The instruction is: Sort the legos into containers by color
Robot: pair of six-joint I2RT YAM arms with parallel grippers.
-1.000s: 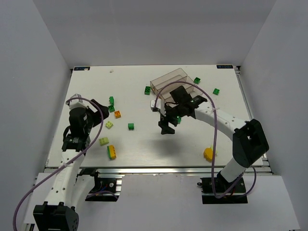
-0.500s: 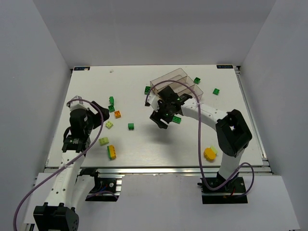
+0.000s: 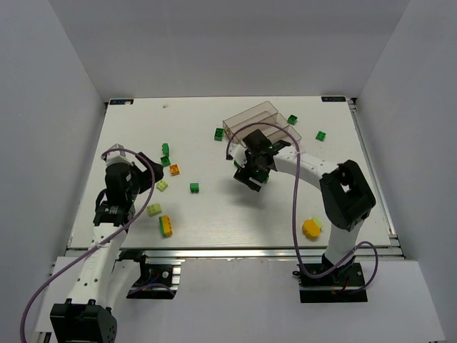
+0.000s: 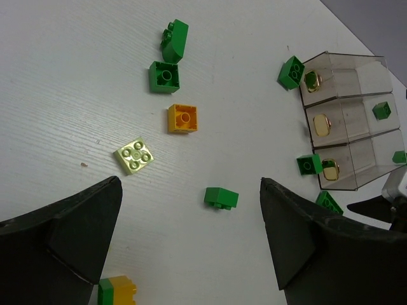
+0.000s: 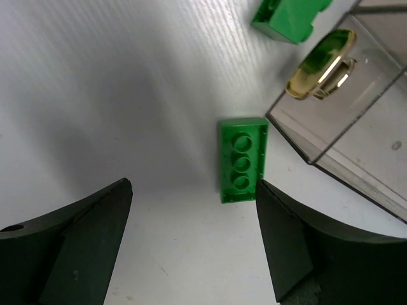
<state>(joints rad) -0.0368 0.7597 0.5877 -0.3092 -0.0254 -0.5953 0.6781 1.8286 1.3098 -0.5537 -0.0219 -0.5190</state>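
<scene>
left fingers (image 4: 63, 238) spread wide, empty; right fingers (image 5: 76, 244) spread over green lego (image 5: 241, 160) just beside containers (image 5: 365, 143)

The containers (image 3: 250, 118) lie at a slant, three clear brownish troughs joined side by side. Just beside the tray's near end there's a flat green plate (image 5: 242, 160), hollow side up, with a chunky green brick (image 5: 289, 16) close by. A green piece (image 3: 218, 133) sits just left of the tray and a green block (image 3: 292, 119) just right. Well left of it lie an orange brick (image 4: 182, 118), a pale yellow-green brick (image 4: 135, 155) and a yellow-and-green stack (image 3: 166, 226). A yellow lump (image 3: 310, 228) lies well apart.
</scene>
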